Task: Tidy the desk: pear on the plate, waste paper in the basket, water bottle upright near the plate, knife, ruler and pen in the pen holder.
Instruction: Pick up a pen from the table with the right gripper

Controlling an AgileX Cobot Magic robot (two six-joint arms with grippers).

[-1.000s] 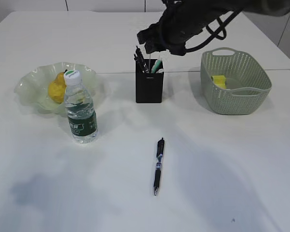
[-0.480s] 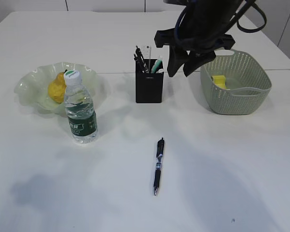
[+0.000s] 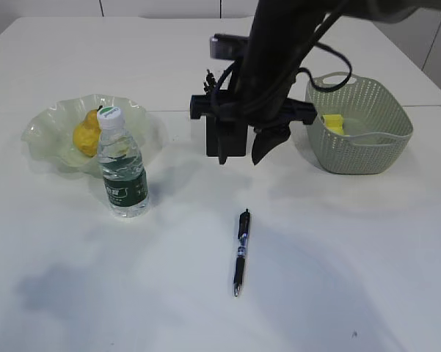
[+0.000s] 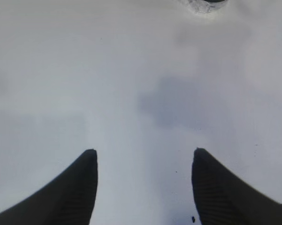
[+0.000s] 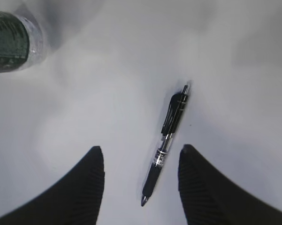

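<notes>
Right pincer (image 3: 238, 152) hangs over the middle of the counter (image 3: 337, 264) in front of the pen holder (image 3: 235, 141), its two dark fingers spread apart with nothing between them; in the right wrist view the fingers (image 5: 87, 180) frame the pen below without touching it. Left pincer (image 4: 143, 187) shows only in its own wrist view, fingers likewise apart and holding nothing, above bare white counter.

On the counter's right sits the basket (image 3: 367, 139), with the yellow waste paper (image 3: 332, 123) lying inside against its left wall. At the far left is the plate (image 3: 51, 125), its wavy rim pale green, and the pear (image 3: 86, 133) rests in it. Just in front of the plate stands the water bottle (image 3: 122, 167), upright, white cap on, partly covering the pear and plate behind it. The pen holder is mostly hidden by the right arm; a few dark stick-like things rise from its top, too masked to name. The pen (image 3: 241, 251) lies flat on the open counter nearer the camera, well apart from holder and bottle, tip pointing toward the camera.
</notes>
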